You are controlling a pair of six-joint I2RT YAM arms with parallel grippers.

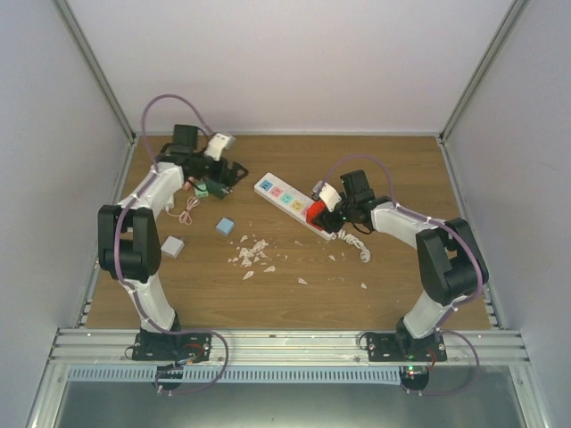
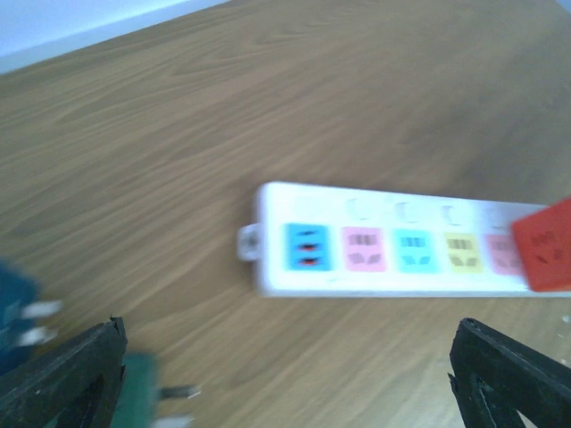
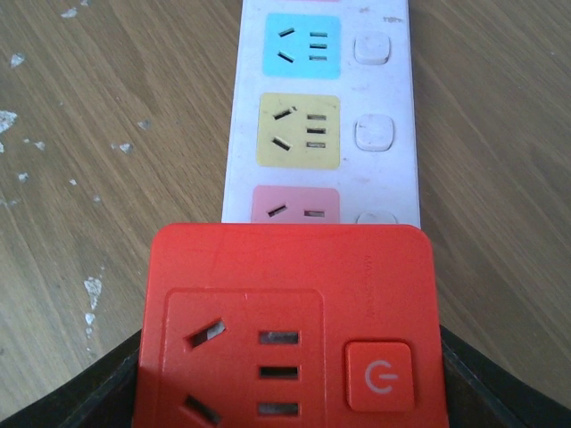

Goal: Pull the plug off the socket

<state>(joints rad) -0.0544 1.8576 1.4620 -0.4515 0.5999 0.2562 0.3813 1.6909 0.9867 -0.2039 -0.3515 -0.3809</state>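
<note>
Right jaws grasp the red square plastic plug (image 3: 285,330) seated in the long white power strip (image 1: 284,197) on the wooden counter (image 1: 401,294); left jaws released, so we expect the unheld strip could lift along.

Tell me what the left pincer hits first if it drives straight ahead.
The left pincer would likely meet the socket first, at its blue-faced end; depth is blurred, so not certain.

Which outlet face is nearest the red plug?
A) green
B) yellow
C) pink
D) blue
C: in the right wrist view the pink outlet face shows just beyond the red plug, and the yellow face lies farther along the socket.
</note>
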